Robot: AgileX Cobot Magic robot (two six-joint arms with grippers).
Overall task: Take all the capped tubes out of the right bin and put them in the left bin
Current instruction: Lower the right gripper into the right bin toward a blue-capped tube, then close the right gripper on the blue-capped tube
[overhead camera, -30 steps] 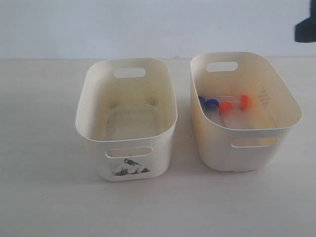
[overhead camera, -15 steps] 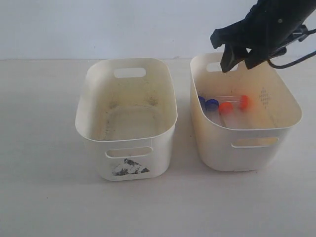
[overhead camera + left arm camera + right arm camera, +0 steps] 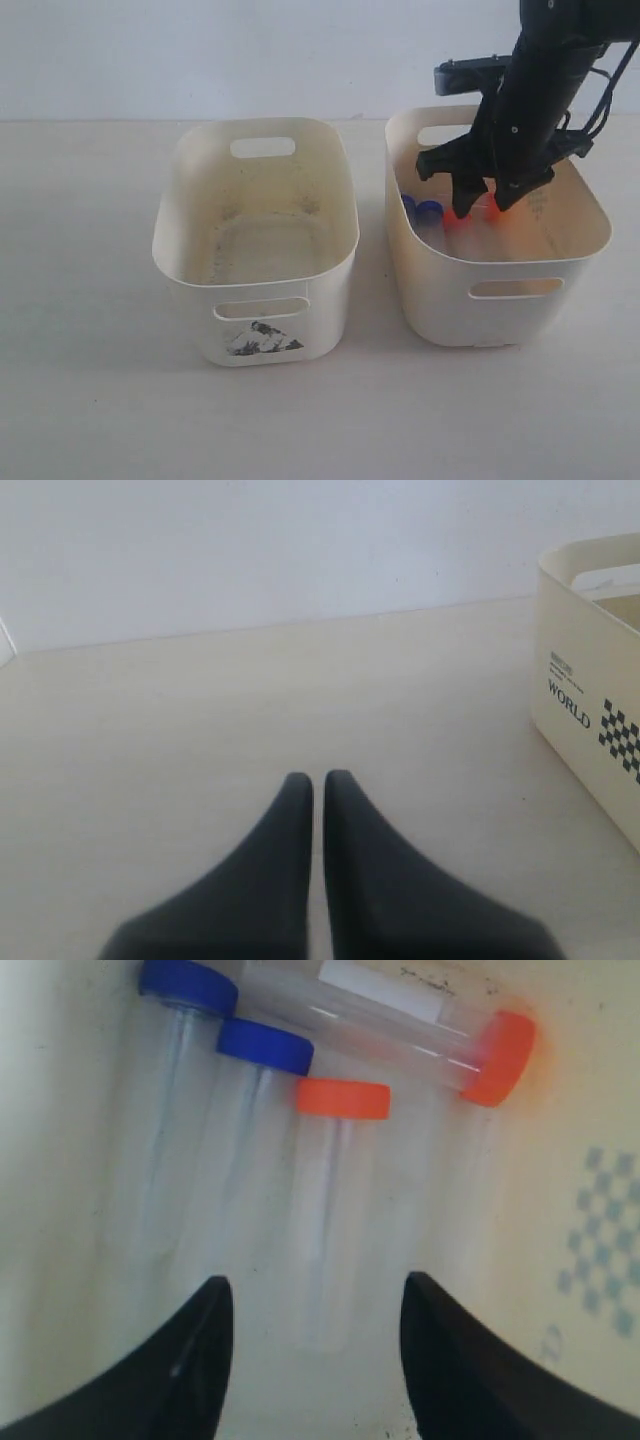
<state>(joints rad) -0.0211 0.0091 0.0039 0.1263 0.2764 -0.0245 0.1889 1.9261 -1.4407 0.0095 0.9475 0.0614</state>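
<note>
The four capped tubes lie on the floor of the cream right bin (image 3: 440,300). In the right wrist view, two have blue caps (image 3: 188,985) (image 3: 265,1045) and two have orange-red caps (image 3: 343,1098) (image 3: 498,1058). My right gripper (image 3: 484,207) reaches down inside this bin, open and empty (image 3: 315,1295), with the orange-capped tube's clear body lying between its fingers. It partly hides the orange caps (image 3: 455,218) in the exterior view. The left bin (image 3: 190,290), with its torn sticker (image 3: 262,340), holds no tubes. My left gripper (image 3: 318,780) is shut over bare table.
The right bin's wall bears a faint dotted diamond mark (image 3: 600,1230). In the left wrist view, a cream bin with a black-and-white WORLD label (image 3: 590,710) stands at the frame's edge. The two bins sit close together, with a narrow gap between them.
My right arm has come in from the upper right and dropped into the right bin, over the orange caps. The tubes and both bins have not moved.
</note>
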